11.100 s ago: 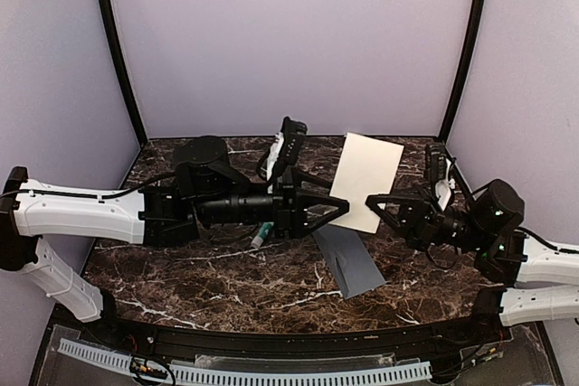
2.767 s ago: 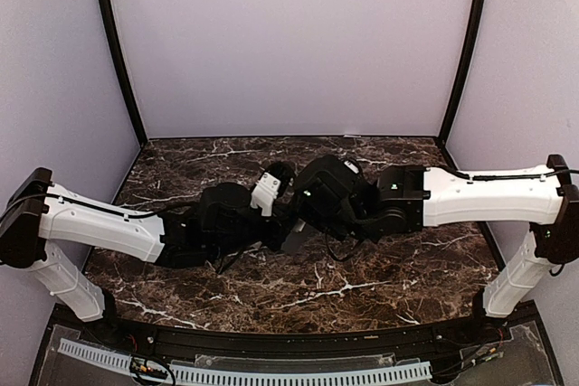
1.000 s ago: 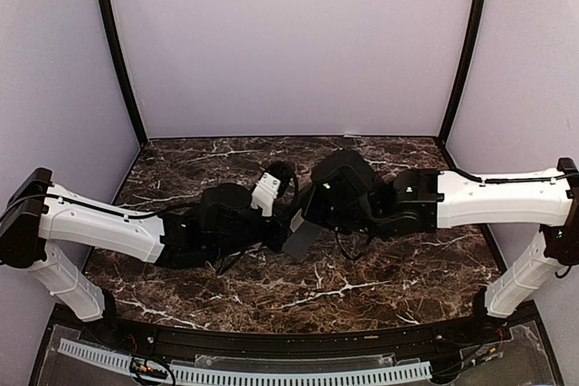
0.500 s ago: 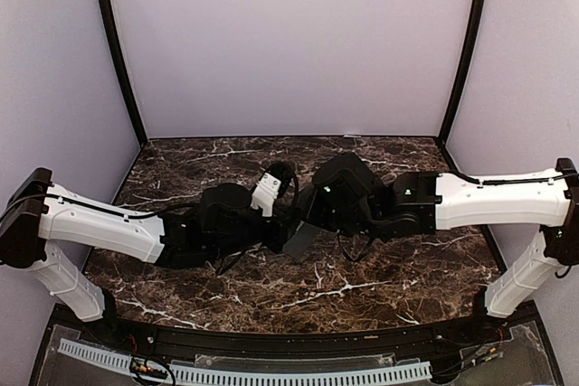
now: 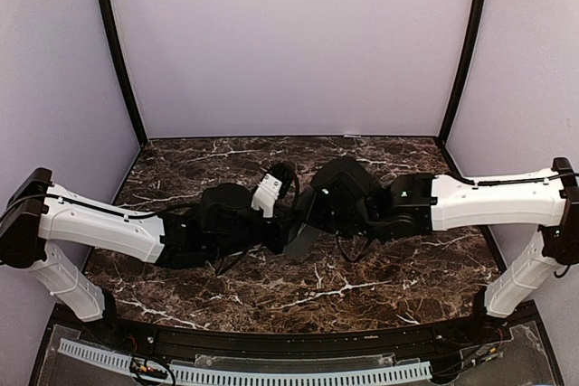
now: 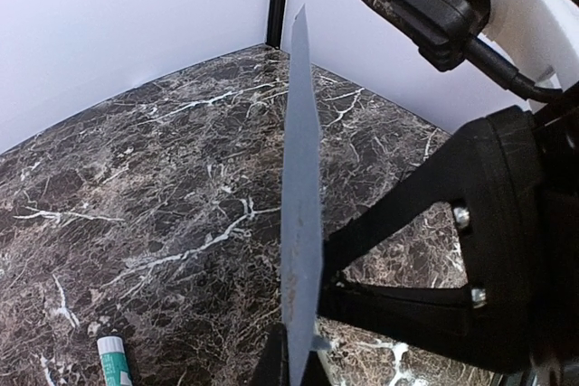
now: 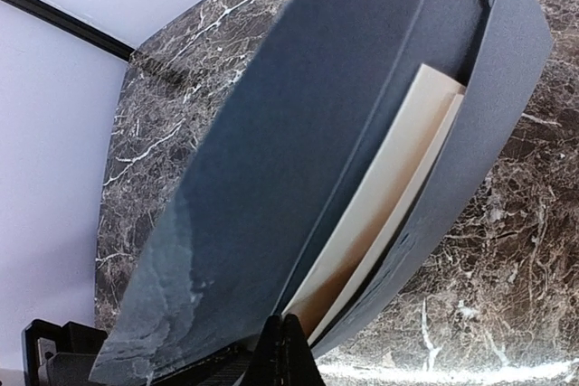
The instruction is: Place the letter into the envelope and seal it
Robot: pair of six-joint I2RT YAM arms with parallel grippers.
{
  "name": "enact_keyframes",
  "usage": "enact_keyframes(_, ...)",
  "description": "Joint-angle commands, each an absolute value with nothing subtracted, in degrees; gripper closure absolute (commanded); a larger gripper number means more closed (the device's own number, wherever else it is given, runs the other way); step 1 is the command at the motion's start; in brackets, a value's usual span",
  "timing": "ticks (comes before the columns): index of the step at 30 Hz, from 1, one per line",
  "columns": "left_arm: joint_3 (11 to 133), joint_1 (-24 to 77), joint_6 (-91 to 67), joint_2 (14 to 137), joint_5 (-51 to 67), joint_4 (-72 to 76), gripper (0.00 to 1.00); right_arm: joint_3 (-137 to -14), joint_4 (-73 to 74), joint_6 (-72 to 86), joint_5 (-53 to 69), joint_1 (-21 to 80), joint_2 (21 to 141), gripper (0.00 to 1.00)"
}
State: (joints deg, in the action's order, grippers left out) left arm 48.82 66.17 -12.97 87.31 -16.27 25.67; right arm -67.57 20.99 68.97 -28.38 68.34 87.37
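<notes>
Gripping the envelope by its near end, my left pincer is closed tight on the paper. Its camera is seeing the sheet purely edge-on, as a thin blue-grey strip with its long axis running from 6 o'clock up to 12 o'clock, held on edge over the marble table.

My right pincer is also drawn shut. Its tips are meeting at 6 o'clock of its own view, right where the envelope's mouth converges, and I cannot tell whether the letter's corner is in that pinch too. Only this view is showing the letter. It is sitting inside the gaping pocket, a tan band slanting from 7 o'clock to 1 o'clock along the envelope's length, mostly covered by the grey walls.

The overhead camera is showing just a grey sliver at the table's centre between my two wrists, and the black housings are hiding both sets of fingers. A glue stick is lying at 7 o'clock in the left view, cut off by the frame.
</notes>
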Motion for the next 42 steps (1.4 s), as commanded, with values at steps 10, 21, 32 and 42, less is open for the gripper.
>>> enact_keyframes(10, 49.9, 66.6, -14.3, 85.3, -13.7, 27.2, 1.00, -66.0, 20.9, 72.3, -29.8, 67.6, 89.1, 1.00)
enact_keyframes(21, 50.0, 67.2, -14.3, 85.1, -13.0, 27.3, 1.00, -66.2, 22.5, 74.6, -30.1, 67.6, 90.8, 1.00)
enact_keyframes(32, 50.6, 68.4, -14.0, 85.7, -13.1, 27.3, 1.00, -67.7, 24.4, 75.8, -30.7, 67.6, 93.0, 1.00)
enact_keyframes(42, 50.9, 68.4, -13.9, 86.2, -16.5, 26.8, 1.00, -67.0, 23.5, 74.0, -29.7, 67.6, 89.6, 0.94)
